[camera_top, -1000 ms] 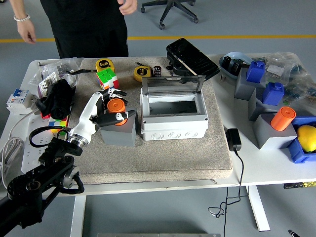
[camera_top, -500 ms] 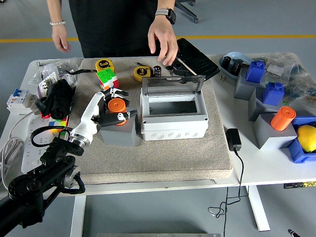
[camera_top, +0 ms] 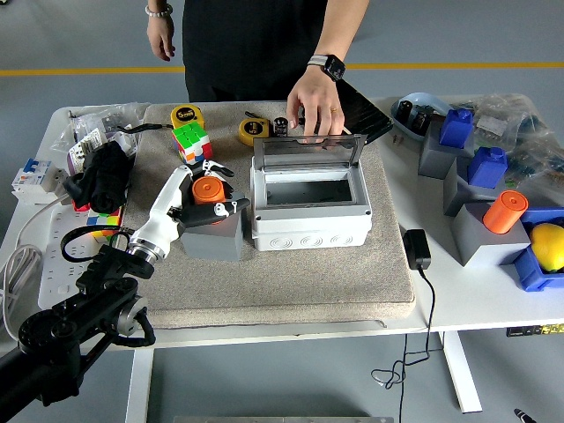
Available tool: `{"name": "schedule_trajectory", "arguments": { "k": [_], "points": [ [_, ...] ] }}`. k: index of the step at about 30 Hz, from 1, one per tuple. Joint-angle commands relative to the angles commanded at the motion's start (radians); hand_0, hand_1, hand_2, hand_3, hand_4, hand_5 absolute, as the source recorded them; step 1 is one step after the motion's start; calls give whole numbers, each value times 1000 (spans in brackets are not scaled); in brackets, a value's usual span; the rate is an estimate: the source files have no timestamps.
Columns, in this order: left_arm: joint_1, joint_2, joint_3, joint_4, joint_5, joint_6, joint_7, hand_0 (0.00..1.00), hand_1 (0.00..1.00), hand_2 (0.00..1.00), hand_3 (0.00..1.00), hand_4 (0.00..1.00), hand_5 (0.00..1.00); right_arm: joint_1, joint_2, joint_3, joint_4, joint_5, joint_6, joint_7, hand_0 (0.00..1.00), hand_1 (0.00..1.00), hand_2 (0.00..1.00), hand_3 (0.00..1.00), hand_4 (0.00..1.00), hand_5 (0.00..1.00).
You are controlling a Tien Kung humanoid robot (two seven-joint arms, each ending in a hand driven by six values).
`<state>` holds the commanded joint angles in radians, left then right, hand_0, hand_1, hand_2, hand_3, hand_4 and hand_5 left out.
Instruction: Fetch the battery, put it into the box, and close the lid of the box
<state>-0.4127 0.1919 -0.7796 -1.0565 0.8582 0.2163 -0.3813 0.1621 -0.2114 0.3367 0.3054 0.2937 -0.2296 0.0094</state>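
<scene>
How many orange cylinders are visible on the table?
2. One orange cylinder sits on the gray block at the left hand; the other is on a gray block at the right.

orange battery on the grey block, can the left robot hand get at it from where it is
Probably yes. The left robot hand is already at the orange battery, its fingers curled around the sides, and nothing lies between them. The person's hand is away at the box lid.

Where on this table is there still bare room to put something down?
The grey mat is bare along its near strip, in front of the white box and the grey block. White tabletop is free beyond the charger. The far edge, both ends and the spot around the left hand are crowded.
</scene>
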Motion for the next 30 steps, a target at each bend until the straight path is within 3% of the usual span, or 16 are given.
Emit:
{"name": "schedule_trajectory", "arguments": {
  "k": [2,3,8,9,14,15,30],
  "points": [
    [-1,-1,0,1,-3,-1,-1,258,304,322,371,987,2,0,0,0,0,0,-1,1,667,641,643,535,868,422],
    [-2,-2,0,2,-5,0,-1,146,210,250,254,775,2,-1,0,0,0,0,-2,3,667,641,642,535,868,423],
    [-10,-6,4,5,-10,2,0,146,210,250,254,775,2,0,0,-2,0,2,-4,6,667,641,642,535,868,423],
    [-12,-7,6,5,-10,3,0,64,125,154,171,532,2,0,0,-2,0,2,-5,7,666,641,641,534,867,424],
    [-20,-11,16,11,-21,-7,10,64,125,154,171,532,2,1,0,-4,1,3,-6,9,666,641,641,534,867,424],
    [-21,-11,18,11,-21,-8,10,60,75,117,168,271,2,2,0,-5,1,3,-6,9,666,640,641,533,867,424],
    [-30,-11,28,-24,-13,-16,18,59,66,115,180,263,2,4,-2,-15,1,8,-11,17,666,637,637,533,866,422]
  ]
}}
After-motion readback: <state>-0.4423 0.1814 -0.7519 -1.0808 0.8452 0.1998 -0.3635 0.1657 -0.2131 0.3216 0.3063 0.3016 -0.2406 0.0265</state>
